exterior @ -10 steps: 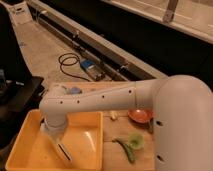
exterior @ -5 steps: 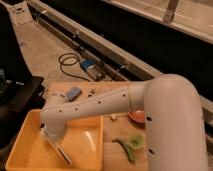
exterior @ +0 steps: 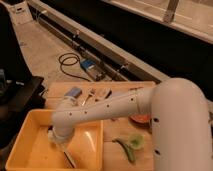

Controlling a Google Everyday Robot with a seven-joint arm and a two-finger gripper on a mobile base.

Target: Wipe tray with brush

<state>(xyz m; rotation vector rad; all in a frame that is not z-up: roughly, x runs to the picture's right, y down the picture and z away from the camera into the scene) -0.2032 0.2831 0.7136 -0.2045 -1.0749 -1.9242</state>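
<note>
Nearest the camera, the large shallow yellow-orange plastic tray (exterior: 30,145) sits on the wooden surface (exterior: 115,142). The gripper (exterior: 56,140) reaches down inside the tray, over its middle floor, at the end of the white arm (exterior: 115,107). The slim greyish stick-like brush (exterior: 68,158) slants away below and to the right of the gripper, its lower end on the tray floor; the gripper appears clenched on its upper end, though the hold itself is hard to make out.

To do the wiping well, the brush head should probably stay pressed lightly on the floor and sweep in long strokes from wall to wall, with the wrist kept low enough that the tip does not lift, and without pushing the tray across the surface.

Right of the gripper, outside the tray, lies a green pod-shaped object (exterior: 131,145). Further right, a small round orange bowl (exterior: 140,118) shows partly behind the arm. Beyond the gripper, near the far edge of the surface, lie a silver fork (exterior: 90,95) and a blue-grey block (exterior: 73,93).
</note>
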